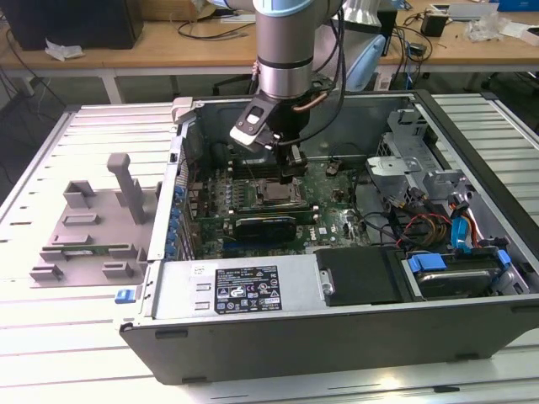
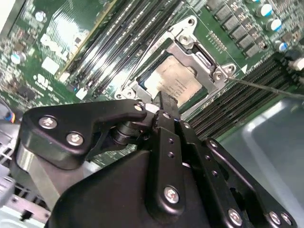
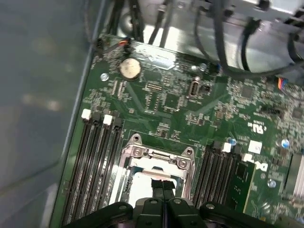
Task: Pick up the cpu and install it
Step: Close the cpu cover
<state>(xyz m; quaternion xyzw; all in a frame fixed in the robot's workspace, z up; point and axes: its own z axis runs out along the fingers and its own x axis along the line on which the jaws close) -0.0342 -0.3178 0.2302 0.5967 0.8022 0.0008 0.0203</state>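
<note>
1. The cpu [image 2: 175, 80] lies flat in the motherboard socket [image 2: 192, 46], inside the computer case [image 1: 278, 341].
2. The gripper [image 2: 165, 99] hangs directly above the cpu's edge, jaws pressed together, gripping nothing.

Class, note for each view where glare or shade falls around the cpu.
Second wrist view: glare whitens the board; the cpu shines pale, the gripper dark before it. First wrist view: the cpu glares white, the battery glints. Exterior view: the case interior sits in shade under the arm.
</note>
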